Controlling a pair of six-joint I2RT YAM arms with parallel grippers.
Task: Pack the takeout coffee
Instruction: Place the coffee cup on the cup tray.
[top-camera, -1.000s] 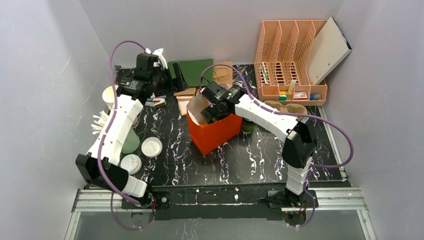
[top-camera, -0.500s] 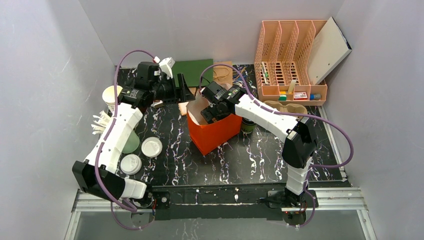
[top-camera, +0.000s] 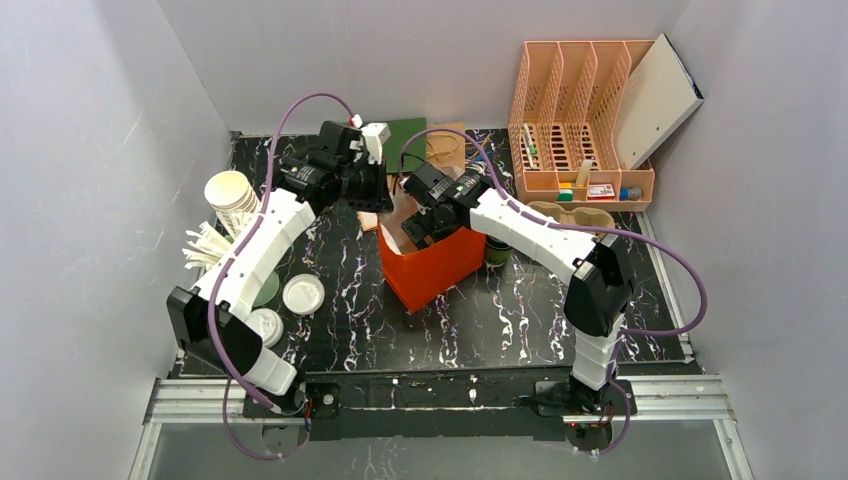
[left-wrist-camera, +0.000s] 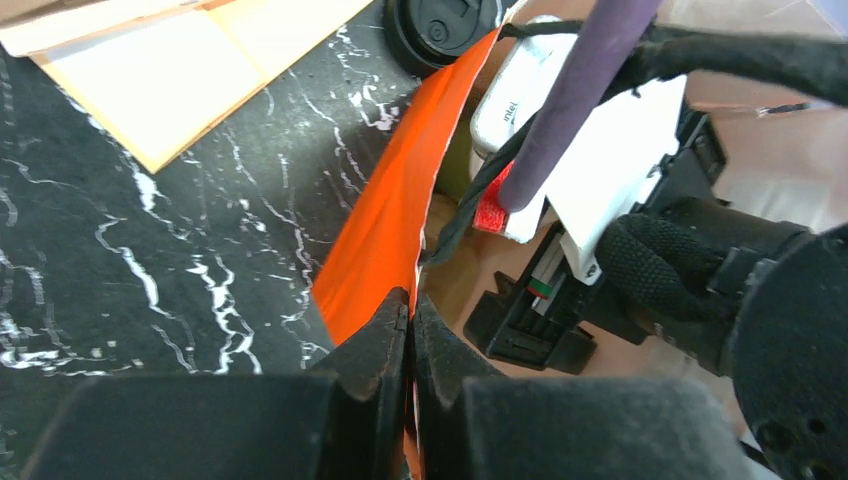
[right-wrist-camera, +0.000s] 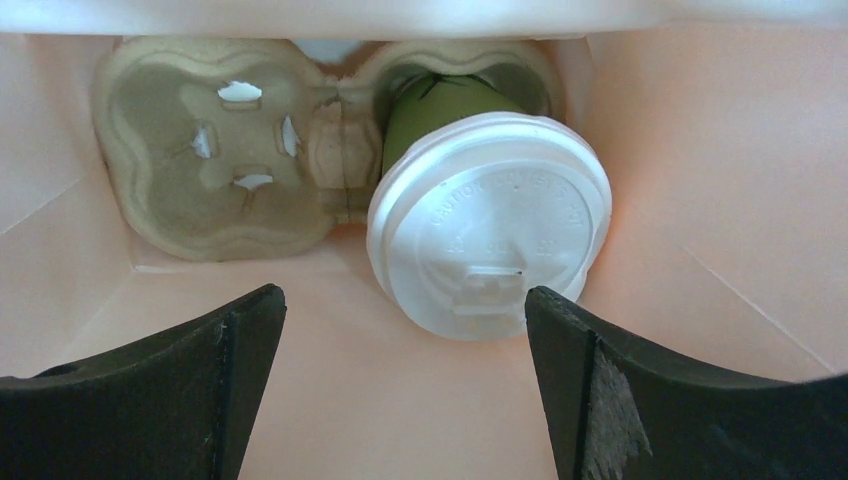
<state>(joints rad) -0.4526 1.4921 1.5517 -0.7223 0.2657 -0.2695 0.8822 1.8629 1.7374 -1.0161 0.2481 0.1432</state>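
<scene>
Takeout coffee (top-camera: 494, 251), the green cup with the white lid, is seen standing in a carrier inside the orange bag (top-camera: 435, 268). It is set below the right gripper. It is held by neither arm. In the left wrist view a separate black lid is shown, at the top edge of the picture, just past the far end of the bag's rim.

The left gripper (left-wrist-camera: 410, 325) is closed on that rim at the bag's back left corner. Its fingers (left-wrist-camera: 372, 350) are pressed together, with the thin orange wall pinched between them. The coffee is found down inside the bag, apart from these fingers.

The right gripper (right-wrist-camera: 402, 295) is lowered into the bag's mouth. Its fingers (right-wrist-camera: 170, 385) are spread wide and nothing is gripped between them. Below them, on the bag's floor, a pulp cup carrier (right-wrist-camera: 190, 170) is seen. The green cup with the white lid (right-wrist-camera: 490, 235) is seated in its right pocket, tilted toward the camera. The white-lidded coffee is shown in the right wrist view. It is inside the bag, below the open fingers and not touched by them.
</scene>
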